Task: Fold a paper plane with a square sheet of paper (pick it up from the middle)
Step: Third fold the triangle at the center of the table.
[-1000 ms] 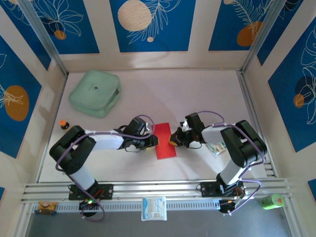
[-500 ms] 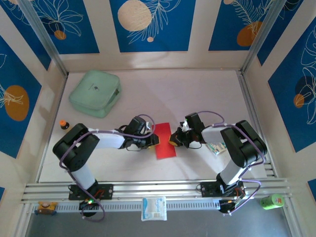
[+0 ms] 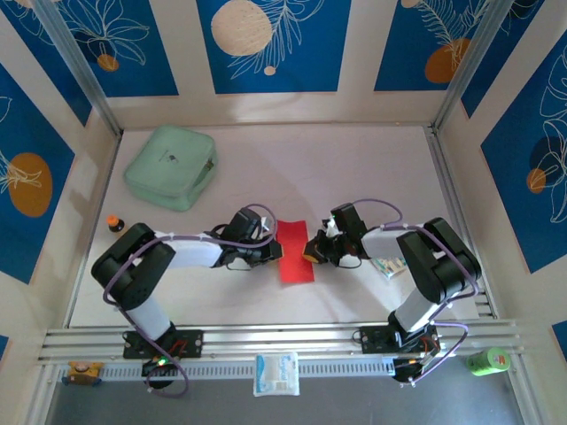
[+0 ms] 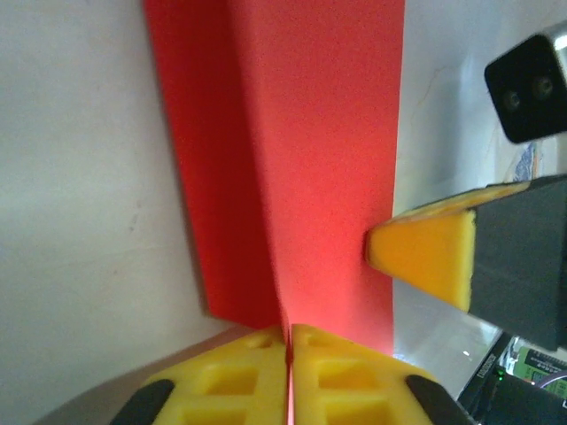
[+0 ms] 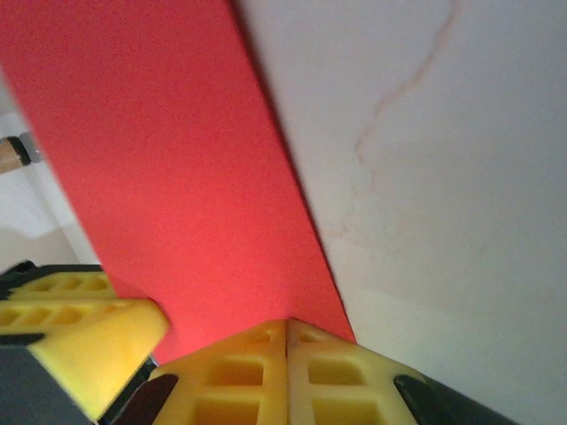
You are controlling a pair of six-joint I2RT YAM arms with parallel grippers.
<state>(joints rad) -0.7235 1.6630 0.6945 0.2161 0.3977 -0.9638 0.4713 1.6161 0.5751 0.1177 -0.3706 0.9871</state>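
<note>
Since a second ago the left claw (image 3: 276, 251) is finishing its closing, now pinching a raised fold of the red paper (image 3: 297, 266). On the surface (image 3: 354, 168), the paper is lying centrally, long axis running near-to-far, between both claws. The right claw (image 3: 310, 251) is sitting shut against its right edge.

The sheet of paper (image 3: 296, 251) is thin red paper, matt and smooth, with one soft raised fold. The table (image 5: 461, 221) under it has a pale, smooth, matt surface with faint reddish hairline marks. The jaws at the sheet's two long edges are matt yellow plastic, moulded with square hollows. Far left of the sheet, the green case (image 3: 170, 166) looks like soft cloth.
</note>
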